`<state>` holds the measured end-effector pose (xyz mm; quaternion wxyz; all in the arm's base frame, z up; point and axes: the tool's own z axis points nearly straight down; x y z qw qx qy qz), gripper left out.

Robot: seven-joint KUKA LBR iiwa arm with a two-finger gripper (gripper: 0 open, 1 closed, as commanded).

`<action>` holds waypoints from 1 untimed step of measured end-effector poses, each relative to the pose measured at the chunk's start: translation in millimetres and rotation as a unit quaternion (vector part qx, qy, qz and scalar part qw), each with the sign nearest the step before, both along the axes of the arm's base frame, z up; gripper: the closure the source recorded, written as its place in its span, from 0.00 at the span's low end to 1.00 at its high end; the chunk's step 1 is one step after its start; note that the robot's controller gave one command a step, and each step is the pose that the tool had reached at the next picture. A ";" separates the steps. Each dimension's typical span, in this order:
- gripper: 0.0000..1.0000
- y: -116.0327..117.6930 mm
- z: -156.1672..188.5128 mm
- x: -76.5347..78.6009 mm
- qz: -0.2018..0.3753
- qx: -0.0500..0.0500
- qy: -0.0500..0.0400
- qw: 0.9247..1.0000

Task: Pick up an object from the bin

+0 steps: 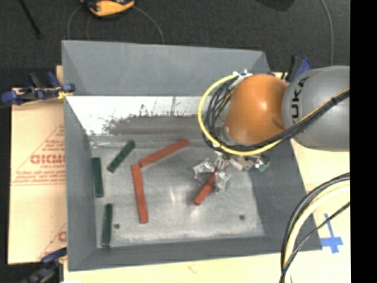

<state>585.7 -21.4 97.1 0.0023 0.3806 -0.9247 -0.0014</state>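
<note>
Right now the gripper (213,174) sits low in the right half of the bin (159,69). It is at the upper end of a short red stick (202,194), which lies slanted on the floor with its other end pointing toward the near wall. We cannot tell whether the claw is wide or closed, since the orange wrist cover (253,108) and its cables crowd over it. So we cannot say the stick is held.

That is where we see the main risk. Contact seems to fall at the tip of the stick, not its middle. If the claw closes there, the long free end may sag, twist or slip out as the arm rises. A close that meets only one side would likely shove the stick across the smooth metal floor.

Further out, a long red stick (139,194) and a slanted red stick (164,153) meet in a corner shape, well apart from the gripper. We judge a snag on them unlikely.

Farthest off, three dark green sticks (96,177) lie by the left wall, out of the way.
</note>
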 end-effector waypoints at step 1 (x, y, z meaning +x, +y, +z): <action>1.00 -0.4 16.1 2.6 -0.001 0.000 -0.005 1.000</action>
